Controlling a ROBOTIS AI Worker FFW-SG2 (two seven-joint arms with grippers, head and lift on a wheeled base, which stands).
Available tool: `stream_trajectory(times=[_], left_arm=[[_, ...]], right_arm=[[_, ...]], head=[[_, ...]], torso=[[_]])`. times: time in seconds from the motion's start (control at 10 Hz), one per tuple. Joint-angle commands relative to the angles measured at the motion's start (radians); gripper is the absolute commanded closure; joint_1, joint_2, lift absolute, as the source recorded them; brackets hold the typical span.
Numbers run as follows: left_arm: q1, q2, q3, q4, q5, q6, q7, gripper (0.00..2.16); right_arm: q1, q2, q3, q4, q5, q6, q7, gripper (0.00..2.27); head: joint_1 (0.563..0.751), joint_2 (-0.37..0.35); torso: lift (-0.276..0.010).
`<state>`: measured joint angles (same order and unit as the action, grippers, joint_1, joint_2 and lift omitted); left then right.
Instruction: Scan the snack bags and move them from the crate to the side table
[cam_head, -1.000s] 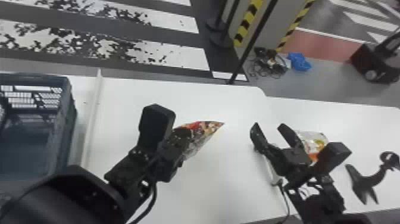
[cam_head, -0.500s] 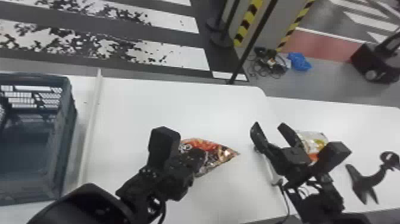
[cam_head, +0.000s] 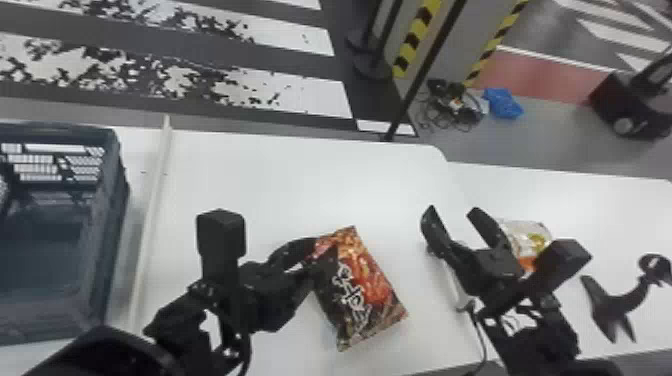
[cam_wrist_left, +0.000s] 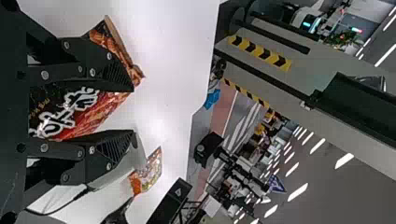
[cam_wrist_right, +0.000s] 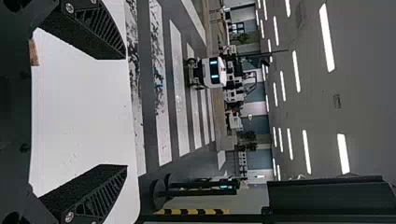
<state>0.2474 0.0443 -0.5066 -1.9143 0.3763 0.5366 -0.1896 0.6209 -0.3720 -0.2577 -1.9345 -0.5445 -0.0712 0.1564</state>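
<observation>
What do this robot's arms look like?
Both the left arm and right arm are black, jointed, each with a boxy block; a dark cable loops by the left. The left pincer and right pincer have black wedge-shaped fingers, ribbed sides, silvery screws.

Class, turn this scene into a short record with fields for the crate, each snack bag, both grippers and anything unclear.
crate: blue-grey, far left on the white table
bag 1: red and black, right of the crate, at the left gripper
bag 2: white and orange, on the adjoining table, partly behind the right arm
left gripper: fingers apart, bag 1 partly behind them
right gripper: open, nothing between its fingers
unclear: whether the left fingers touch bag 1
</observation>
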Motion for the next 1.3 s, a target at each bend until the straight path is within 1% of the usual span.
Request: stream_trajectory(times=[0.0, 0.1, 0.2, 0.4, 0.5, 0.7, 0.8, 0.9, 1.0, 1.1, 1.2], left_arm=[[0.030, 0.008, 0.005, -0.066, -0.042, 0.000, 0.018, 0.04], [0.050, 0.017, 0.013, -0.130, -0.074, 0.003, 0.029, 0.04], [0.069, 0.028, 0.026, -0.190, -0.128, 0.012, 0.058, 0.04], [0.121, 0.046, 0.112, -0.278, -0.134, 0.015, 0.061, 0.04], [0.158, 0.060, 0.164, -0.321, -0.148, 0.015, 0.062, 0.03], [0.242, 0.063, 0.296, -0.388, -0.168, 0.003, 0.068, 0.02], [0.288, 0.063, 0.352, -0.416, -0.169, -0.022, 0.078, 0.02], [0.320, 0.063, 0.393, -0.431, -0.169, -0.025, 0.093, 0.02], [0.354, 0.063, 0.425, -0.440, -0.177, -0.086, 0.094, 0.02], [0.371, 0.063, 0.441, -0.451, -0.209, -0.123, 0.096, 0.02], [0.395, 0.063, 0.467, -0.466, -0.211, -0.129, 0.093, 0.02]], right_arm=[[0.006, 0.001, 0.000, -0.008, 0.000, 0.000, 0.002, 0.10], [0.011, 0.001, -0.003, -0.009, 0.000, -0.003, 0.006, 0.10], [0.019, -0.001, -0.009, -0.018, 0.000, -0.003, 0.009, 0.10], [0.029, -0.001, -0.015, -0.023, 0.000, -0.003, 0.018, 0.10], [0.036, 0.001, -0.017, -0.024, 0.000, -0.003, 0.028, 0.10], [0.046, 0.001, -0.012, -0.026, 0.000, -0.006, 0.040, 0.10], [0.054, 0.001, -0.005, -0.027, 0.031, -0.003, 0.072, 0.10], [0.063, 0.005, 0.018, -0.037, 0.090, -0.003, 0.086, 0.10], [0.071, 0.008, 0.032, -0.043, 0.112, 0.000, 0.100, 0.10], [0.079, 0.021, 0.040, -0.041, 0.137, 0.000, 0.115, 0.10], [0.089, 0.031, 0.046, -0.041, 0.153, 0.003, 0.123, 0.10]], head=[[0.695, -0.350], [0.695, -0.350], [0.695, -0.350], [0.695, -0.350], [0.695, -0.350], [0.695, -0.350], [0.695, -0.350], [0.695, -0.350], [0.695, -0.350], [0.695, -0.310], [0.695, -0.269]], torso=[[-0.087], [-0.087], [-0.087], [-0.087], [-0.087], [-0.087], [-0.087], [-0.087], [-0.087], [-0.087], [-0.087]])
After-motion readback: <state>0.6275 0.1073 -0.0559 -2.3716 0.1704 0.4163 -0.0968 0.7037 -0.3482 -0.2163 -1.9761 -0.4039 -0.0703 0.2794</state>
